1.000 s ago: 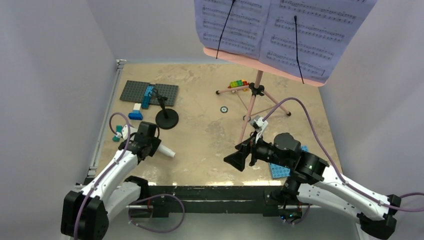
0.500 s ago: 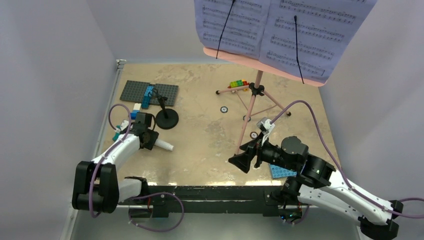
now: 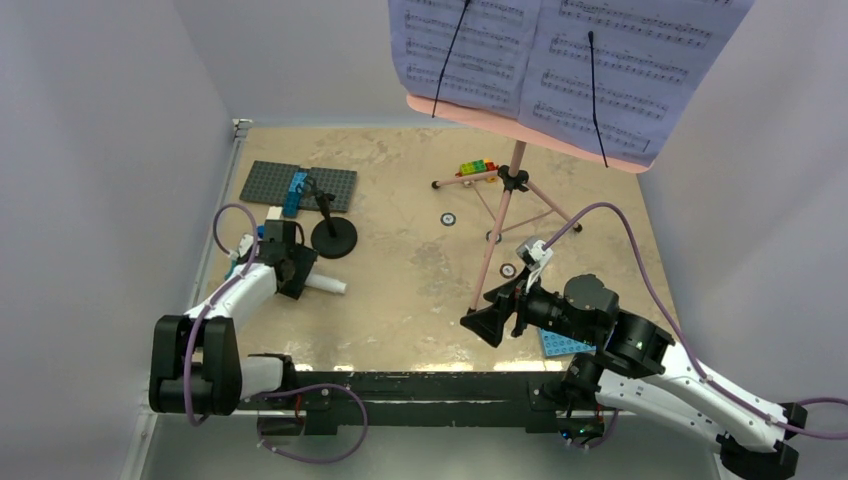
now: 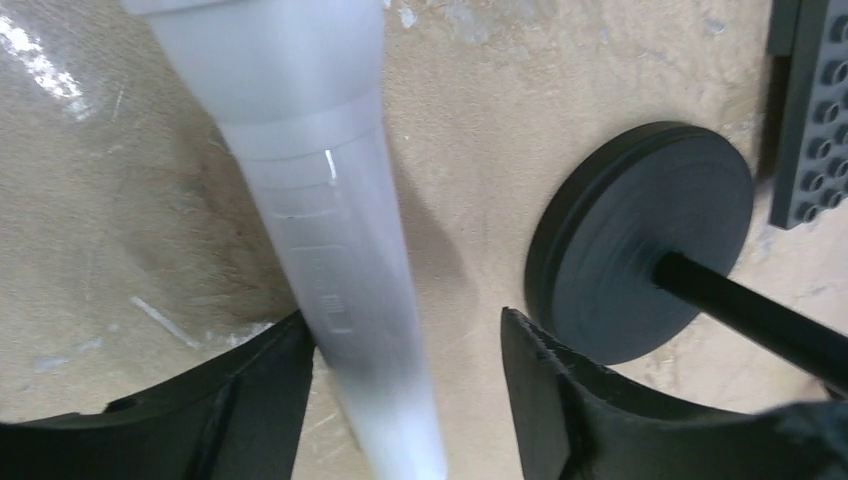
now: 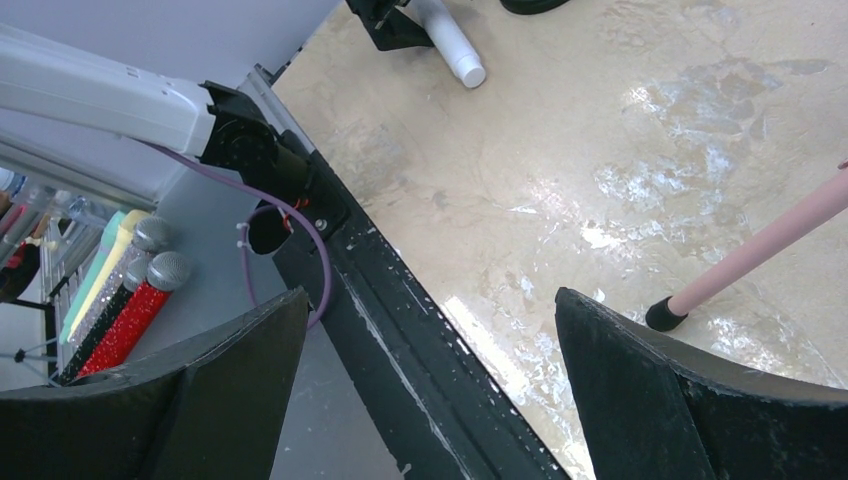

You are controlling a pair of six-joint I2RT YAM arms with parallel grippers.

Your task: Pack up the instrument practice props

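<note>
The left claw (image 4: 405, 330) is spread open astride the small grey-white microphone (image 4: 320, 200), which lies flat on the tabletop (image 4: 480, 120) just beside the mic stand's round black base (image 4: 640, 250). One finger (image 4: 270, 390) touches the handle and the other stands apart from it. Well to the right of that base, the right claw (image 5: 430, 330) hangs released and gripping nothing, near a foot of the pink music stand (image 3: 500, 215). The lavender pages (image 3: 560, 60) rest on the stand's desk.
</note>
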